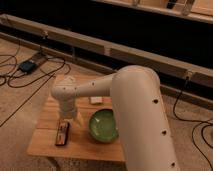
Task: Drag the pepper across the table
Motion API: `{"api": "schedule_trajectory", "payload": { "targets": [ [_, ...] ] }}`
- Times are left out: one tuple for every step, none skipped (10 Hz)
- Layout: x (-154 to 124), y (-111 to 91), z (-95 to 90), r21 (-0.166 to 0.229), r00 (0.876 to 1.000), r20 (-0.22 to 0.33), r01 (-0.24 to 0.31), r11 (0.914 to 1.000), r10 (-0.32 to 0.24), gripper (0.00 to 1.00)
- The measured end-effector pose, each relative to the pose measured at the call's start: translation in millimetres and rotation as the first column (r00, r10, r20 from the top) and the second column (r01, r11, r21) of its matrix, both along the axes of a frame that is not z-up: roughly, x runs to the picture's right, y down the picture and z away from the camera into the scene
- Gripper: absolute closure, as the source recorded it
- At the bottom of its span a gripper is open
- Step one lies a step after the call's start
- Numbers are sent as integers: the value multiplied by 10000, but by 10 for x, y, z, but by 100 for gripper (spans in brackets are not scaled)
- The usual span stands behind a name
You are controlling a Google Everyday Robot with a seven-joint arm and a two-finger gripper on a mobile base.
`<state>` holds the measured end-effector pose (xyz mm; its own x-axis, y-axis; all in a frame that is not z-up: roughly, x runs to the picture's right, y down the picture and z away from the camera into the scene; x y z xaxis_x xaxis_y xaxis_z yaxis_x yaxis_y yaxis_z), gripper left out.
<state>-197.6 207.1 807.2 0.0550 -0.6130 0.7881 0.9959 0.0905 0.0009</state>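
Gripper (69, 116) over table (43, 142) beside one pepper (78, 119), one bowl (103, 125), one bar (62, 134)

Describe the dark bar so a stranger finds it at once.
Start at the low wooden table. Near its front left corner, left of the green bowl and just in front of the gripper, lies the dark bar: flat, rectangular, the only dark thing there.

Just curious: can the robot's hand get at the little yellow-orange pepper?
Probably yes. The hand hangs right beside the pepper over the table; the green bowl and dark bar lie to the sides, not between them.
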Motion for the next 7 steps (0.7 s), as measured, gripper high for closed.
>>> {"api": "schedule_trajectory", "payload": {
  "targets": [
    [0, 0, 0, -1, 10000, 0, 0, 10000, 0, 20],
    [0, 0, 0, 0, 10000, 0, 0, 10000, 0, 20],
    [0, 0, 0, -1, 10000, 0, -1, 10000, 1, 20],
    [0, 0, 0, 0, 10000, 0, 0, 10000, 0, 20],
    [0, 0, 0, 0, 10000, 0, 0, 10000, 0, 20],
    [0, 0, 0, 0, 10000, 0, 0, 10000, 0, 20],
    [0, 0, 0, 0, 10000, 0, 0, 10000, 0, 20]
  ]
}}
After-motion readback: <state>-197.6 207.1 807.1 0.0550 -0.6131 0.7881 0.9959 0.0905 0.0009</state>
